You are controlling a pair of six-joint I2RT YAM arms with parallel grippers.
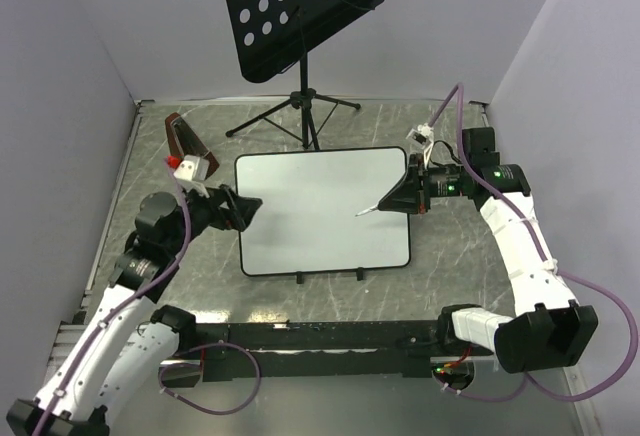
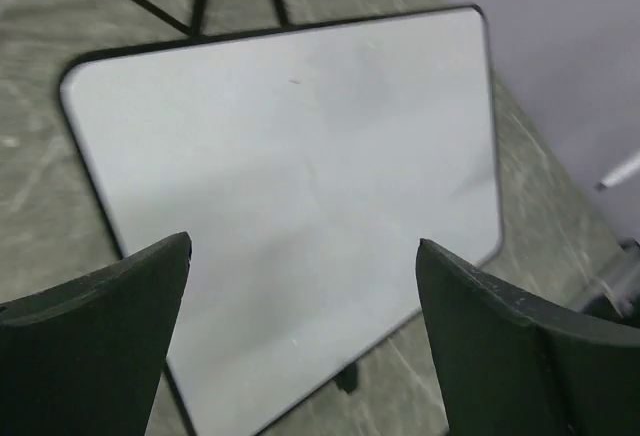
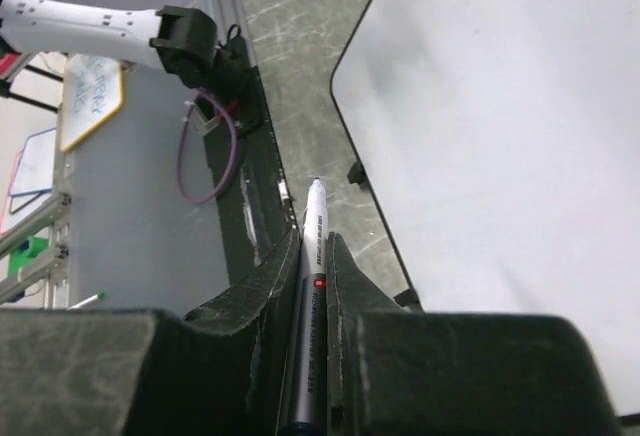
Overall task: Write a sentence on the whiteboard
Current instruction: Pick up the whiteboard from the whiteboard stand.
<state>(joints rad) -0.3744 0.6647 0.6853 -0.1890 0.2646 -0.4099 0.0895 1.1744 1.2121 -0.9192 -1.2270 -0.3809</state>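
Top external view: the left claw point(image 1: 246, 209) has its fingers wide apart by the whiteboard point(image 1: 320, 221)'s left edge. The right claw point(image 1: 400, 199) is clamped on a marker point(image 1: 366, 212) over the right side. The whiteboard stands propped at a slant mid-tabletop point(image 1: 460, 256), a black music stand point(image 1: 300, 6) behind it.
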